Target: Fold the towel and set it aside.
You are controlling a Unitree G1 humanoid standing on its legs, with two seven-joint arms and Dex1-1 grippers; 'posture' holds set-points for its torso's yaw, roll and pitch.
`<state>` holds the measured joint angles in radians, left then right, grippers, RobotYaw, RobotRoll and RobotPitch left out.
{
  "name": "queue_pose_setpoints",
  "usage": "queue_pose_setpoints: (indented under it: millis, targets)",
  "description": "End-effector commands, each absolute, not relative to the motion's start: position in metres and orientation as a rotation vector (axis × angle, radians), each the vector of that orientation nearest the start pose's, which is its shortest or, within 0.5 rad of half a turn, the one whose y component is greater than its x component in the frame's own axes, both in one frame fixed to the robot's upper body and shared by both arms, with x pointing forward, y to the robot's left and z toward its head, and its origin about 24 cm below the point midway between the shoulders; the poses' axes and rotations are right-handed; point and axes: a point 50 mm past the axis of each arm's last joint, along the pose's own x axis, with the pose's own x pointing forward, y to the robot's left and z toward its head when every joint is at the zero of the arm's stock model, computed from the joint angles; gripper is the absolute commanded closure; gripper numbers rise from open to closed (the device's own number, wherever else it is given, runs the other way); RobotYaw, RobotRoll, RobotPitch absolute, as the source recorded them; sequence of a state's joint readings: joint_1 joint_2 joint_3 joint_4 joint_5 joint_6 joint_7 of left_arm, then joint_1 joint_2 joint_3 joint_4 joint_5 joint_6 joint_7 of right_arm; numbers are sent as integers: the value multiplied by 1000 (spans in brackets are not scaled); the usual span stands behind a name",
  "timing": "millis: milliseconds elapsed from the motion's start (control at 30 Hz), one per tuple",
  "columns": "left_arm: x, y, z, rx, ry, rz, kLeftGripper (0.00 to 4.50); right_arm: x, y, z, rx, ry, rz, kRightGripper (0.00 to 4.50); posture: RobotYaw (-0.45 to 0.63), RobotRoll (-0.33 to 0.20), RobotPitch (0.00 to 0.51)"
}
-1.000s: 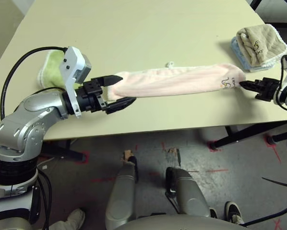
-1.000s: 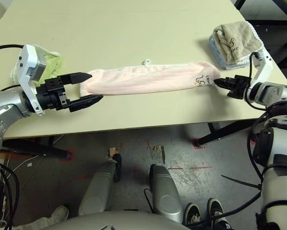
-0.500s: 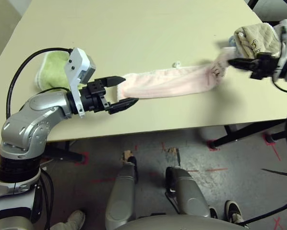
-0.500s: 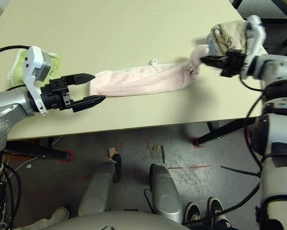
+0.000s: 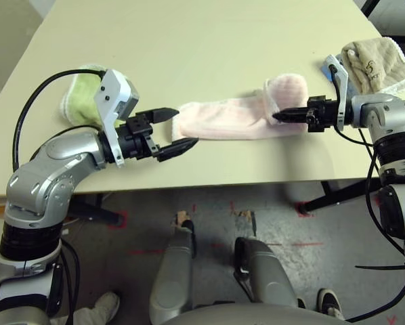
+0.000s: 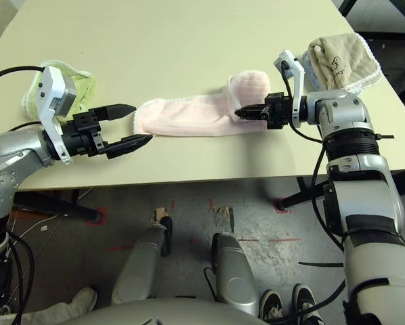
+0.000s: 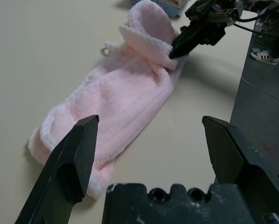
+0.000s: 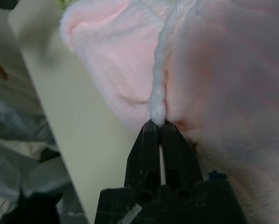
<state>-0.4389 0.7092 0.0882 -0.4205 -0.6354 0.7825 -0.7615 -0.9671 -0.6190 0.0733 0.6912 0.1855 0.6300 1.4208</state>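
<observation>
One pink towel (image 5: 223, 122), two pincers, right pincer (image 5: 278, 116) pinching its edge

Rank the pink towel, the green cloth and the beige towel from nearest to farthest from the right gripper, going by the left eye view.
1. The pink towel: its folded-over end is pinched in the right gripper.
2. The beige towel: just behind that arm, at the table's right edge.
3. The green cloth: far across, behind the left arm.

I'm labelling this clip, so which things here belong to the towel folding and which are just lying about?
In the job:
- pink towel
- right gripper, shut on its end
- left gripper, open

Lying about:
- green cloth
- beige towel
</observation>
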Motion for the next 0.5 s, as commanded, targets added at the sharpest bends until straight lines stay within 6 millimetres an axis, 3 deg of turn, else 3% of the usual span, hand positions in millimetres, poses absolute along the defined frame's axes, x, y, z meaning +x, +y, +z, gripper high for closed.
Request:
queue_pose_setpoints:
  millis: [33, 300, 400, 500]
  targets:
    - [259, 169, 205, 213, 65, -1007, 0, 354, -217, 186, -44, 485, 1149, 4435, 112, 0, 231]
    - [263, 162, 202, 203, 62, -1013, 0, 353, -199, 153, -65, 541, 1123, 4435, 98, 0, 228]
    - [263, 159, 202, 197, 60, -1020, 0, 353, -197, 151, -66, 501, 1115, 3691, 100, 0, 229]
    - [263, 156, 200, 189, 61, -1024, 0, 353, -202, 168, -27, 426, 1140, 2668, 99, 0, 230]
